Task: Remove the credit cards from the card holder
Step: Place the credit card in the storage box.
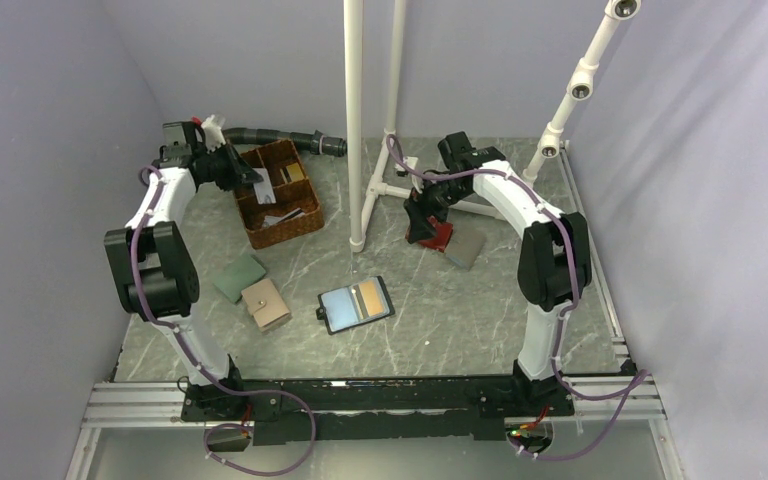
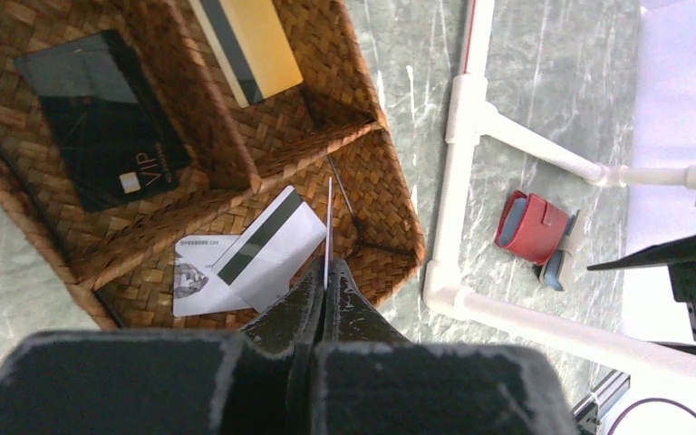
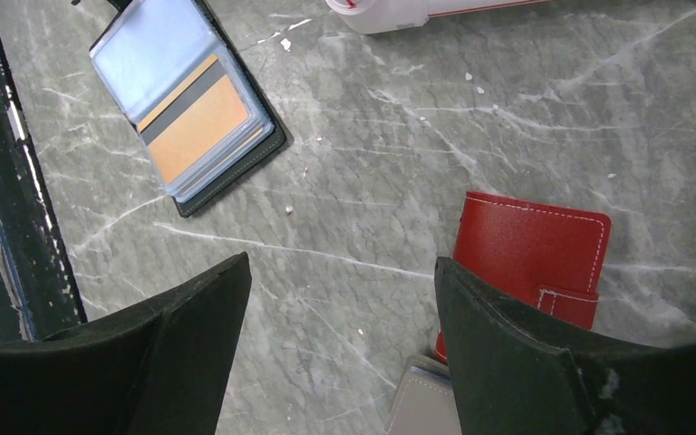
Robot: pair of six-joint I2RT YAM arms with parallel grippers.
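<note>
1. From the top external camera we see the left gripper [image 1: 245, 175] hanging over the brown woven compartment basket [image 1: 285, 232] at the far left, which we judge to be the drop-off for cards. The black-edged bifold card holder [image 1: 356, 304] lies open near the centre, blue and tan panels up, well apart from both arms. A green wallet [image 1: 237, 277] and a beige wallet [image 1: 265, 304] lie to its left. A white plastic pipe frame [image 1: 354, 120] stands between the arms and would hamper reaching across.

2. In the left wrist view the fingers are pressed together on a thin white plastic card [image 2: 328, 217], held upright and edge-on over the basket's nearest compartment, where white striped cards [image 2: 263, 249] lie. We read this as ready for release. A dark VIP card [image 2: 104, 118] and an orange-yellow striped card [image 2: 246, 41] fill the other compartments. The woven dividers are close, so a tilted drop could catch on one.

3. In the right wrist view the right gripper [image 3: 340, 263] stands wide with nothing between its fingers, above the grey marbled tabletop [image 3: 372, 136] beside a red leather wallet [image 3: 530, 245] and a grey wallet [image 3: 421, 403]. Toward the near left, the card holder keeps an orange card with a dark stripe [image 3: 201, 127] under its clear sleeve, not yet out. We expect the sleeve to resist.
</note>
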